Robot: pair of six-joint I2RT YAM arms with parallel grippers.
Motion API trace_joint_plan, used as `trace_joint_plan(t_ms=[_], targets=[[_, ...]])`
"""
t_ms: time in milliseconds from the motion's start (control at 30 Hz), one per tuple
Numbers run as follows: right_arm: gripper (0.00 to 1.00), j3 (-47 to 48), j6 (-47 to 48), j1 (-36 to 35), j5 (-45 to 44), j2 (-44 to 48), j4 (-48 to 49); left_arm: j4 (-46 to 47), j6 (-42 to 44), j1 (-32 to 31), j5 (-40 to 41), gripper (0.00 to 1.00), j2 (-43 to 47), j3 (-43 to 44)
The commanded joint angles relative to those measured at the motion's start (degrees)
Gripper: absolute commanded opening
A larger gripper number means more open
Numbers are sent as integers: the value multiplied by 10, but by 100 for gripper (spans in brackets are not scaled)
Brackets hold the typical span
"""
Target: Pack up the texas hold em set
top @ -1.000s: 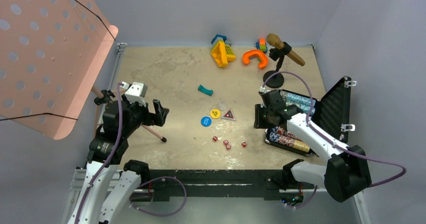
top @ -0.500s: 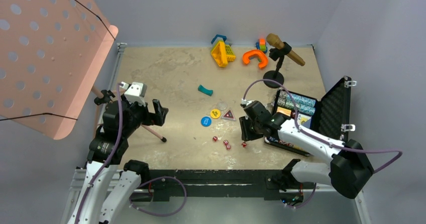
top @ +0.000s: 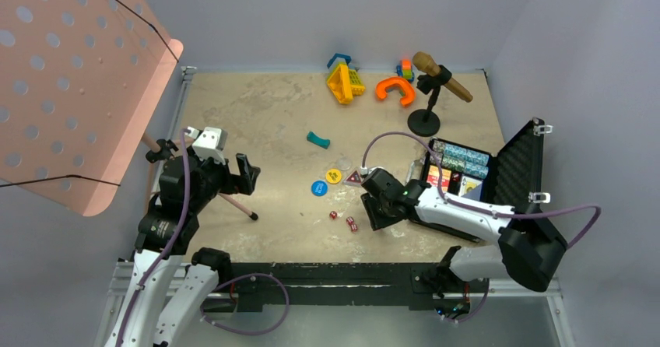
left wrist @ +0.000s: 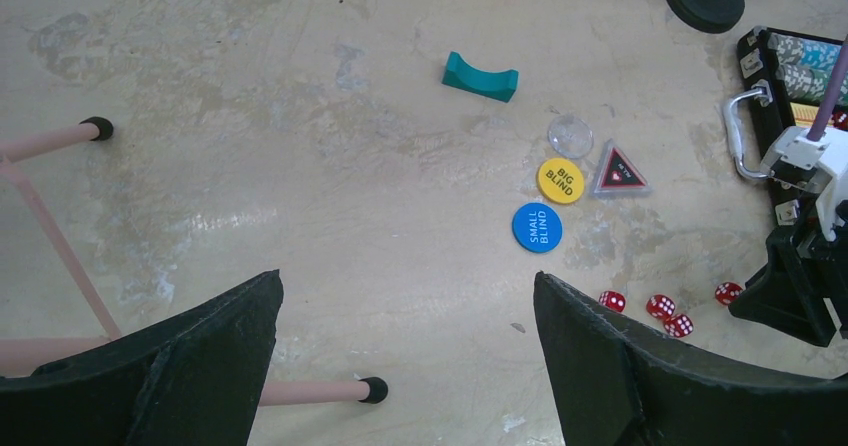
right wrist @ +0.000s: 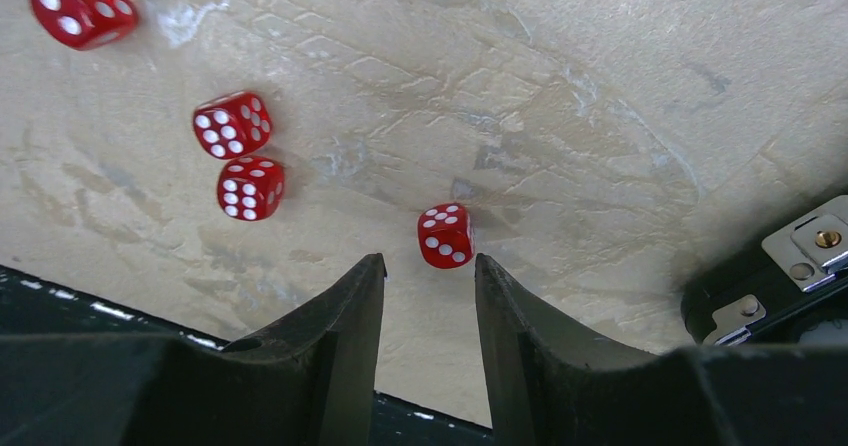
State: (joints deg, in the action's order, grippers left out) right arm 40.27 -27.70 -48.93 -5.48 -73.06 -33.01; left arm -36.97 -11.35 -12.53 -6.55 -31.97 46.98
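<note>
The black case lies open at the right with chip rows inside. Several red dice lie near the front edge. The blue token, yellow token and triangular token sit just behind them. My right gripper hangs low over the dice, narrowly open and empty. In the right wrist view one die lies just ahead of its fingertips, with three more to the left. My left gripper is wide open and empty, well left of the tokens.
A teal curved piece lies mid-table. Orange, yellow and blue toys sit at the back. A microphone stand is behind the case. A pink perforated stand is at the left, its foot near my left gripper.
My right arm has swung left from over the case to the dice and lowered, uncovering the case's contents. The left arm has not moved.
</note>
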Motion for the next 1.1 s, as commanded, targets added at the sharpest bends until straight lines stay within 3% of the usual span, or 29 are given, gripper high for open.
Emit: trace_joint_plan(t_ms=[0,1067], targets=[[42,29,-18,-13,-39,-21,-17,22,0,-2,8,99,3,-2],[30,53,-23,-37,-72,-78,-26,21,1,-2,11,99,4,-3]])
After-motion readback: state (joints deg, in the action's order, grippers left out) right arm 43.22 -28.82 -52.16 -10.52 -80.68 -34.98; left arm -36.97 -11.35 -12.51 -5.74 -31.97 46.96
